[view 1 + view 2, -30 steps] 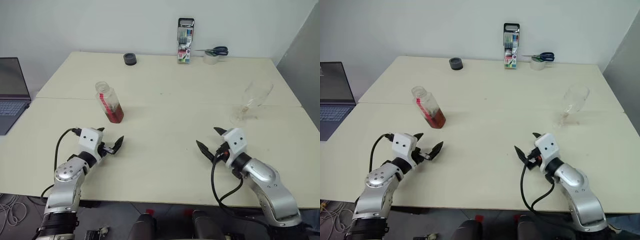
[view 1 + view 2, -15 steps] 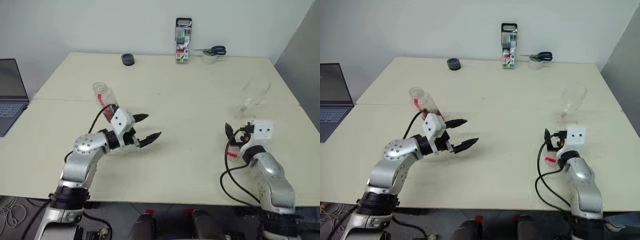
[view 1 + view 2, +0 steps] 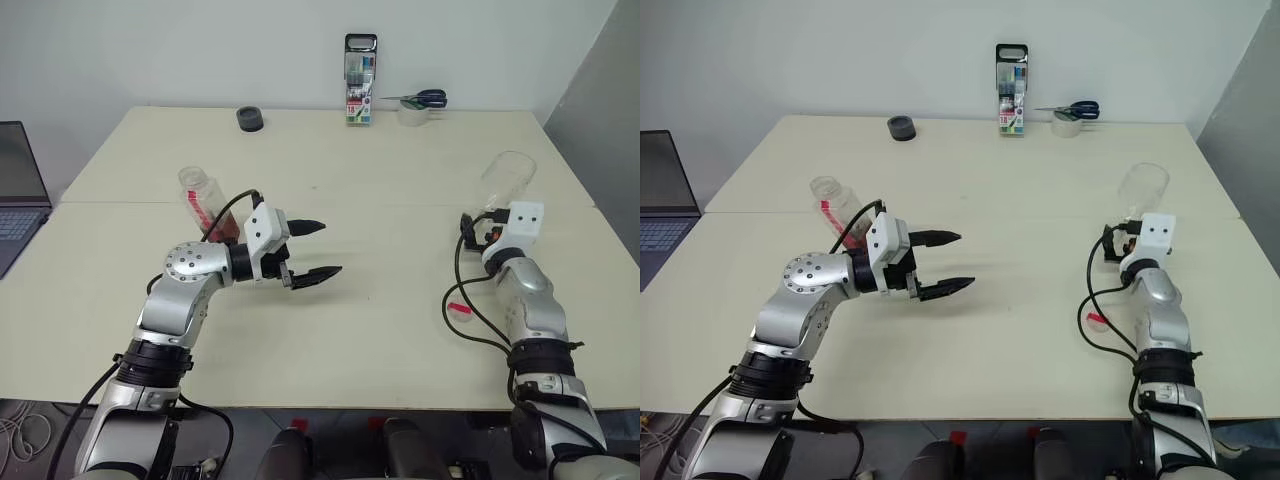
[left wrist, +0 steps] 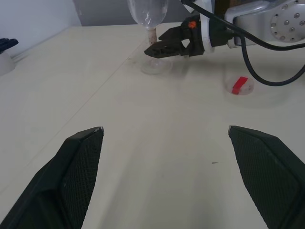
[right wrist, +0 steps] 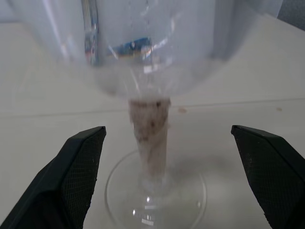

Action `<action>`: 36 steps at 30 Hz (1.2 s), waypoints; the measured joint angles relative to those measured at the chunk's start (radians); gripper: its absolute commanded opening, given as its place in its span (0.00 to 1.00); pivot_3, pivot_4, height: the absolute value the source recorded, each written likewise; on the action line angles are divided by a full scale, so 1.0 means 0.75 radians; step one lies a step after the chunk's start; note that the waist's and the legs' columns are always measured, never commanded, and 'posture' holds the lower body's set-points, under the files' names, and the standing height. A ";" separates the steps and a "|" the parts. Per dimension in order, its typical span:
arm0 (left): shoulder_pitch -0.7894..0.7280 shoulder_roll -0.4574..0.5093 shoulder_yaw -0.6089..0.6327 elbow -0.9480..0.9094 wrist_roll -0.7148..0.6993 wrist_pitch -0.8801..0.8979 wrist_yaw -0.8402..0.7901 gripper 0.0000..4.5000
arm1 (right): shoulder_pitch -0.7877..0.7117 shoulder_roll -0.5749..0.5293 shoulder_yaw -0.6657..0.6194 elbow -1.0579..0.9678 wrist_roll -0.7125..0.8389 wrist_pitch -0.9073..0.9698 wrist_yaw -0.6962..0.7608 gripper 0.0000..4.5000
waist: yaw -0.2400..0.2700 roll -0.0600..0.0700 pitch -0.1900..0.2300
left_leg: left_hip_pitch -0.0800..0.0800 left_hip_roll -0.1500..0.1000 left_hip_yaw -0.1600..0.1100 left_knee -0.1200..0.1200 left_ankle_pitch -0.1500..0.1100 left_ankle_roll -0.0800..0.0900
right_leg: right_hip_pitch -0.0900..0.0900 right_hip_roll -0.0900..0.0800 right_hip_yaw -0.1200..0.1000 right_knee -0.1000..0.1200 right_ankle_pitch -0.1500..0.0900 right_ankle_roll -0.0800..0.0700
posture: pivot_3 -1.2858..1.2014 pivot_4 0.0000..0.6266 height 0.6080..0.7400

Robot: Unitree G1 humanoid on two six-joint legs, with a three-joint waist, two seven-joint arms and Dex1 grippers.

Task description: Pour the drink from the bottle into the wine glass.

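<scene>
Across the pale matte desk (image 3: 400, 330), your left gripper (image 3: 318, 249) has swung to centre frame, fingers wide and empty, away from the clear plastic bottle (image 3: 205, 203) at left. Your right gripper (image 5: 164, 143) has advanced at right, fingers wide astride the slender stem of the wine glass (image 3: 503, 183). Pouring looks some way off: the red drink (image 3: 226, 230) remains bottled.

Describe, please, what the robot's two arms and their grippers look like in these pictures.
Both arms are silver-grey metal with rounded joint housings dotted with small screws. Each wrist carries a white boxy block with two dark dots. The left gripper and right gripper each have two black pointed fingers whose inner pads are finely cross-hatched. A black cable loops loosely beside each forearm, and the right wrist shows a small orange part.
</scene>
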 measured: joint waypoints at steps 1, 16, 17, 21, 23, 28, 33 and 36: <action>0.000 -0.001 0.000 0.007 0.001 -0.002 -0.002 1.00 | -0.019 0.000 0.000 0.041 0.000 -0.021 0.003 0.92 | -0.001 0.000 0.000 | 0.000 0.000 0.000 0.000 0.000 0.000 | 0.000 0.000 0.000 0.000 0.000 0.000 | 0.52 0.24 1.00; 0.093 0.048 0.028 -0.009 0.003 -0.020 0.019 1.00 | -0.080 0.009 0.054 0.209 -0.007 -0.134 0.059 0.03 | -0.010 0.001 0.000 | -0.001 0.000 0.000 0.000 0.000 0.000 | -0.001 -0.001 0.001 0.000 0.000 0.000 | 0.52 0.24 1.00; 0.121 0.059 0.044 -0.028 0.001 -0.004 0.033 1.00 | -0.077 0.022 0.081 0.191 -0.014 -0.136 0.085 0.03 | -0.017 0.001 0.001 | -0.001 0.000 0.000 0.000 0.000 0.000 | -0.002 -0.001 0.001 0.000 0.000 0.000 | 0.52 0.24 1.00; 0.222 0.127 0.123 -0.114 -0.013 0.072 0.070 1.00 | -0.048 0.111 0.211 0.017 -0.009 -0.129 0.226 0.03 | -0.044 0.003 0.002 | 0.000 0.002 -0.003 -0.001 0.000 0.000 | -0.003 0.000 0.001 0.002 0.000 0.000 | 0.52 0.24 1.00; 0.283 0.170 0.168 -0.164 -0.037 0.105 0.076 1.00 | -0.037 0.171 0.283 -0.079 0.010 -0.104 0.292 0.03 | -0.049 0.003 0.002 | 0.000 0.003 -0.007 -0.001 0.000 0.000 | -0.003 0.000 0.000 0.003 0.000 0.000 | 0.52 0.24 1.00; 0.413 0.245 0.283 -0.273 -0.095 0.194 0.106 1.00 | -0.026 0.317 0.468 -0.208 0.019 -0.001 0.420 0.03 | -0.032 0.004 0.002 | -0.001 0.001 -0.011 0.000 0.000 0.000 | -0.002 0.000 -0.001 0.002 0.000 0.000 | 0.52 0.24 1.00; 0.504 0.291 0.388 -0.340 -0.122 0.249 0.146 1.00 | -0.009 0.377 0.599 -0.197 0.007 0.027 0.512 0.03 | -0.014 0.005 0.003 | -0.001 0.000 -0.012 0.000 0.000 0.000 | -0.001 -0.002 -0.001 0.000 0.000 0.000 | 0.52 0.24 1.00; 0.523 0.299 0.402 -0.379 -0.141 0.275 0.165 1.00 | -0.009 0.380 0.640 -0.150 -0.038 0.000 0.531 0.03 | -0.010 0.005 0.003 | -0.001 -0.001 -0.012 0.000 0.000 0.000 | -0.001 -0.001 -0.001 0.000 0.000 0.000 | 0.52 0.24 1.00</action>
